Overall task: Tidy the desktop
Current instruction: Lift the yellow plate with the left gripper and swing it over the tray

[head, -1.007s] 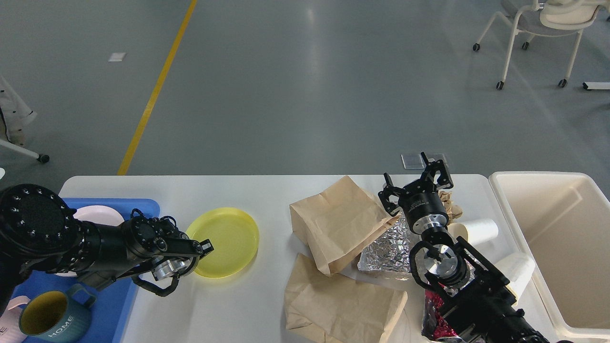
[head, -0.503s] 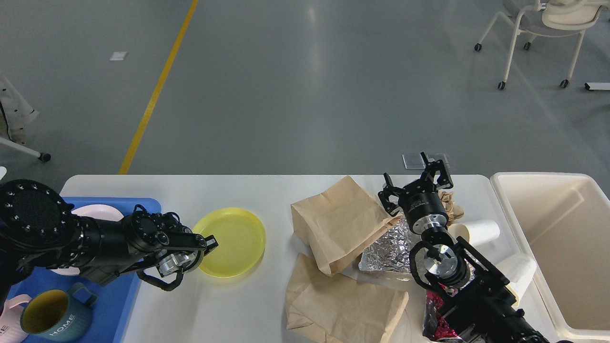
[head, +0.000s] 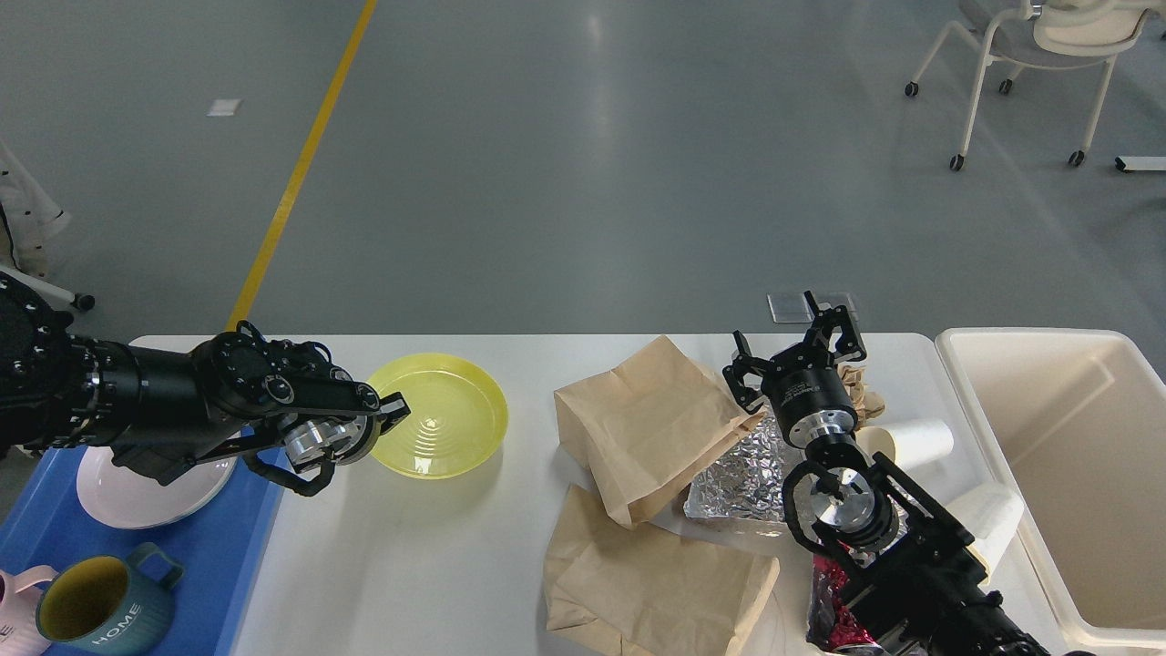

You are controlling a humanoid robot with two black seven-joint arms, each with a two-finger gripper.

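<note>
The white desktop (head: 410, 565) spans the view. My left gripper (head: 390, 408) is shut on the left rim of a translucent yellow plate (head: 446, 415) and holds it lifted and slightly tilted over the desktop's left half. My right gripper (head: 794, 351) is open and empty, fingers spread, above a crumpled foil sheet (head: 742, 478) and just right of a brown paper bag (head: 642, 424). A second brown paper bag (head: 651, 574) lies flat at the front. Two white paper cups (head: 920, 442) (head: 993, 519) lie beside my right arm.
A blue tray (head: 223, 556) at the left holds a white plate (head: 137, 492), a blue mug (head: 105, 610) and a pink mug (head: 18, 592). A cream bin (head: 1075, 474) stands at the right. Crumpled brown paper (head: 865, 392) and a red wrapper (head: 829, 601) lie near my right arm.
My left gripper has raised the yellow plate off the desktop and carried it toward the far edge. The white plate in the tray now shows. The right arm has not moved.
</note>
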